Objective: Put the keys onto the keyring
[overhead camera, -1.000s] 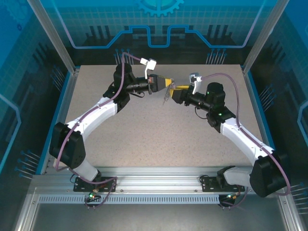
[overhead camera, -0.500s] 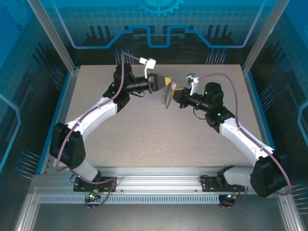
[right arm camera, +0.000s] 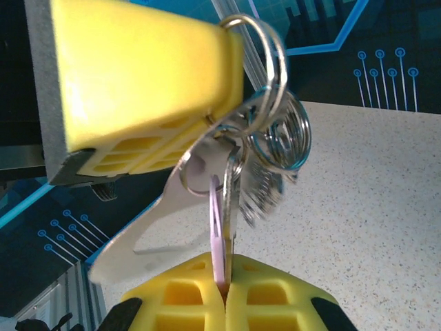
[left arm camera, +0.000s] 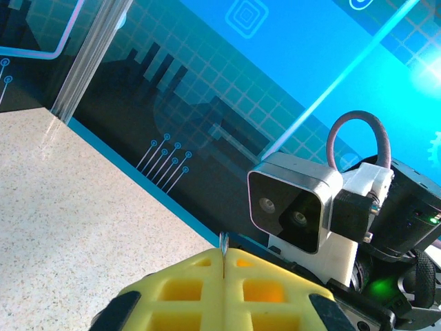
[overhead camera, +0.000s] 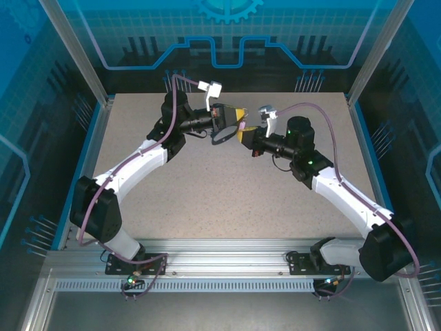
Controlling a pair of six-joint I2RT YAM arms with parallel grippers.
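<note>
Though tiny overhead, key (right arm camera: 216, 231) large at right wrist

Bright even light; soft shadows; wrist close-ups blurred; backdrop (left arm camera: 420, 72) glare.

Left arm (overhead camera: 138, 162) and right arm (overhead camera: 341, 196) angle inward, jaws closed, nearly touching.

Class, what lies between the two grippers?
In the right wrist view: the keyring, held by the left gripper, and a lilac key in the right gripper.
</note>
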